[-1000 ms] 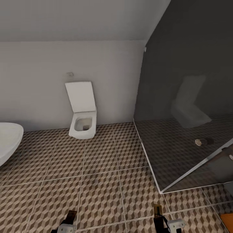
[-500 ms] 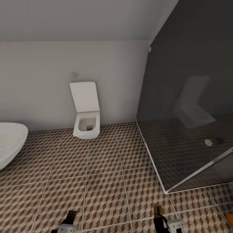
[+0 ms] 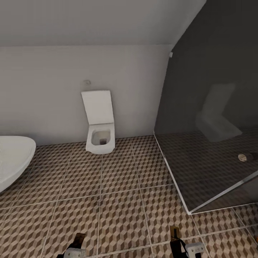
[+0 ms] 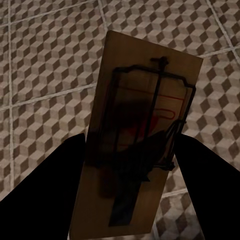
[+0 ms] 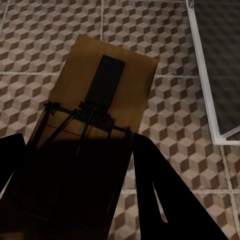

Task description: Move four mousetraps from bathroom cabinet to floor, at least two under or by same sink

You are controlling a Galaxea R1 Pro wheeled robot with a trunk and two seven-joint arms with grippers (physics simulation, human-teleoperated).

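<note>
My left gripper [image 4: 135, 167] is shut on a mousetrap [image 4: 145, 100], a tan wooden board with dark wire and a red mark, held above the bathroom floor [image 4: 45, 65]. My right gripper [image 5: 80, 172] is shut on a second mousetrap [image 5: 107, 85], its dark strip pointing away. In the head view both grippers sit at the bottom edge, left [image 3: 77, 242] and right [image 3: 175, 236], each with a board edge sticking forward over the cube-patterned bathroom floor [image 3: 118, 186]. The cabinet is out of view.
A white square toilet [image 3: 101, 138] with its lid up stands against the far wall. A white oval sink [image 3: 12, 157] juts in at the left. A glass shower enclosure [image 3: 215, 157] with a pale frame fills the right side.
The whole head view has shifted right, so the camera has turned left; more of the sink shows. Both grippers keep their hold on the mousetraps.
</note>
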